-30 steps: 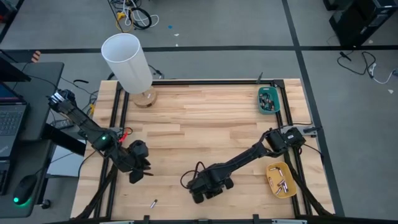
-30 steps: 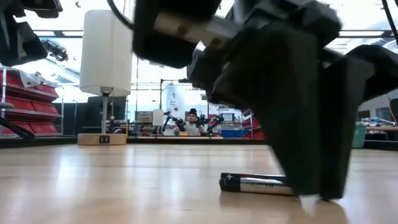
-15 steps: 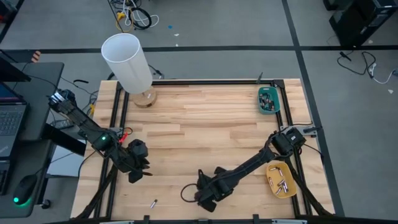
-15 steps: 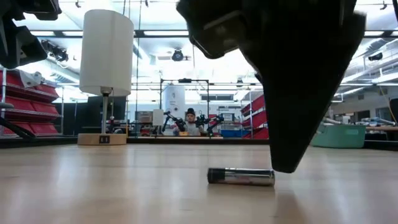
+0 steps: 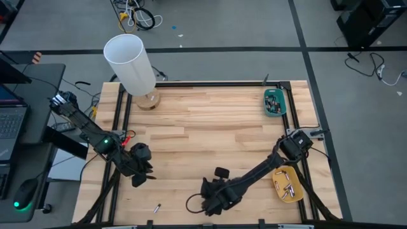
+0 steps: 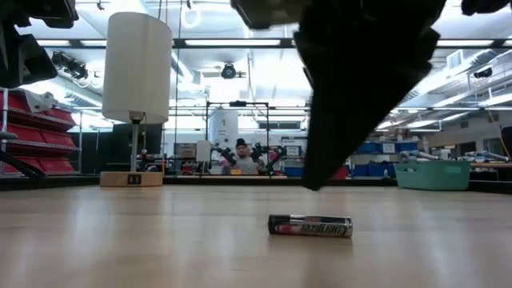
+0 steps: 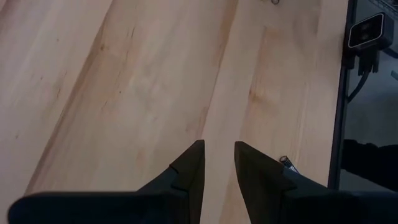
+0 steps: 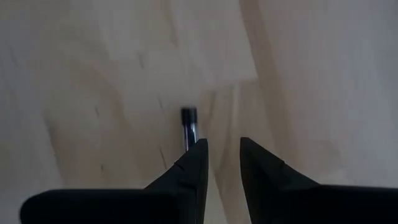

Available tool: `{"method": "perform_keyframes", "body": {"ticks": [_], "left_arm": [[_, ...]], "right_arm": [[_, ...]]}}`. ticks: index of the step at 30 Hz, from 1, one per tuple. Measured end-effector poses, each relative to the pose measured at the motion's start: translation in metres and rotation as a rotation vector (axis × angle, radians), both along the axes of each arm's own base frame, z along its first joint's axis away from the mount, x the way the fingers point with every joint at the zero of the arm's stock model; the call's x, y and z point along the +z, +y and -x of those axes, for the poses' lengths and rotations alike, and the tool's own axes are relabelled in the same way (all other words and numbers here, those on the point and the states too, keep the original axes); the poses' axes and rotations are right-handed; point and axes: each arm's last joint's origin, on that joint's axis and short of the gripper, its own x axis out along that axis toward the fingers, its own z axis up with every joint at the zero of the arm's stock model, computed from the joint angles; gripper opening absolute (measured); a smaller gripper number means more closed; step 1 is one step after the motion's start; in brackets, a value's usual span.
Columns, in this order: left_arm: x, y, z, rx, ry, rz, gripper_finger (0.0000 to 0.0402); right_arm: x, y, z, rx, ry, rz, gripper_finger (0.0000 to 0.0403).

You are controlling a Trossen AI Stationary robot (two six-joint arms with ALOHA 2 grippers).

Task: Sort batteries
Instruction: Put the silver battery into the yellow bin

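the pale wooden table (image 5: 210, 121) carries two small trays, teal (image 5: 274, 101) and yellow (image 5: 287, 184). the left gripper (image 5: 141, 175) waits at its left side. the right gripper (image 8: 221, 155), fingers narrowly parted and empty, hangs by the near edge beside one loose silvery-and-dark battery (image 8: 188, 126); judging by this, pickup is under way: centre over it, descend, close.

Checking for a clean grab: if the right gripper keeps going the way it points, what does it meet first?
Probably the bare wooden table. The small silvery, dark-tipped cylindrical battery lies just off the right gripper, beside one finger; depth is unclear.
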Motion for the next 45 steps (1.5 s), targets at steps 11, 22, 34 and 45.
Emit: {"method": "perform_keyframes", "body": {"ticks": [11, 22, 34, 45], "left_arm": [[0.000, 0.000, 0.000, 0.006, -0.007, -0.006, 0.0101], [0.000, 0.000, 0.000, 0.007, -0.007, -0.006, 0.0101], [0.000, 0.001, 0.000, 0.009, -0.006, -0.016, 0.0101], [-0.001, 0.001, 0.001, 0.012, 0.001, -0.021, 0.0101]], "right_arm": [[0.001, 0.008, -0.011, 0.086, -0.125, 0.008, 0.0101], [-0.013, 0.021, 0.003, 0.124, -0.091, -0.016, 0.0127], [-0.032, 0.012, 0.005, 0.085, -0.046, -0.100, 0.0066], [-0.005, -0.007, 0.008, -0.139, -0.040, -0.119, 0.0010]]}}
